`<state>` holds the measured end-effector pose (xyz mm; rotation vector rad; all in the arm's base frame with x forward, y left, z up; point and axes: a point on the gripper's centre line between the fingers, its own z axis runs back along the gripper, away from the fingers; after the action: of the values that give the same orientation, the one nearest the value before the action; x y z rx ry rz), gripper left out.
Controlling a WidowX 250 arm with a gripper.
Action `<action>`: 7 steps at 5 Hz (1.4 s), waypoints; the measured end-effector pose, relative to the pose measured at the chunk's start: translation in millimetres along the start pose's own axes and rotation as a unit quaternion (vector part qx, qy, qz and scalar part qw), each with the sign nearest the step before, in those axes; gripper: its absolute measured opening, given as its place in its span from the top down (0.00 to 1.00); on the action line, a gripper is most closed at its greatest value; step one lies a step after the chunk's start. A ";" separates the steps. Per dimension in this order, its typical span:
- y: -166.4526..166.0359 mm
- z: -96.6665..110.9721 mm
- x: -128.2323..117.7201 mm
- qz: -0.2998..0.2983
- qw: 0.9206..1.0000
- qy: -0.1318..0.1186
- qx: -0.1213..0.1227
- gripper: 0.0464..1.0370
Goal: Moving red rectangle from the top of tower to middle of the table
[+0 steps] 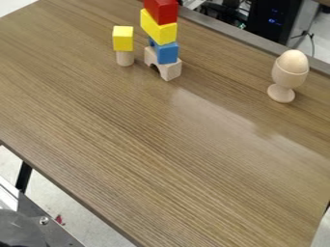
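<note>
The brown wood-grain table (pixel 142 159) lies nearest. Right of the block tower (pixel 159 30), a pale wooden cup (pixel 289 78) cradles a wooden egg (pixel 293 61). The tower's arched base (pixel 171 71) supports the stack, with the red rectangular block (pixel 161 10) seemingly topmost. Left of it, a wooden cylinder (pixel 125 58) props up a yellow block (pixel 123 38). I cannot tell the jaws' state.

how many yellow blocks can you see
2: one yellow block on the wooden cylinder, the other yellow block between the red block and the blue block.
</note>
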<state>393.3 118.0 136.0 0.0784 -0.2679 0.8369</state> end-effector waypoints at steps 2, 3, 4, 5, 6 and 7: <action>-0.9 0.9 -1.6 0.003 1.000 0.000 -0.002 0.49; -1.5 11.4 -0.9 0.001 1.000 -0.008 -0.009 0.49; -5.8 37.2 0.6 -0.012 0.999 -0.040 -0.020 0.49; -23.2 56.4 -21.3 -0.047 0.997 -0.059 -0.028 0.49; -39.2 54.7 -50.3 -0.080 0.994 -0.064 -0.026 0.49; -56.8 38.4 -66.5 -0.118 0.990 -0.066 -0.028 0.49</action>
<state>385.3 25.3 157.4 0.1108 -0.3985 0.5903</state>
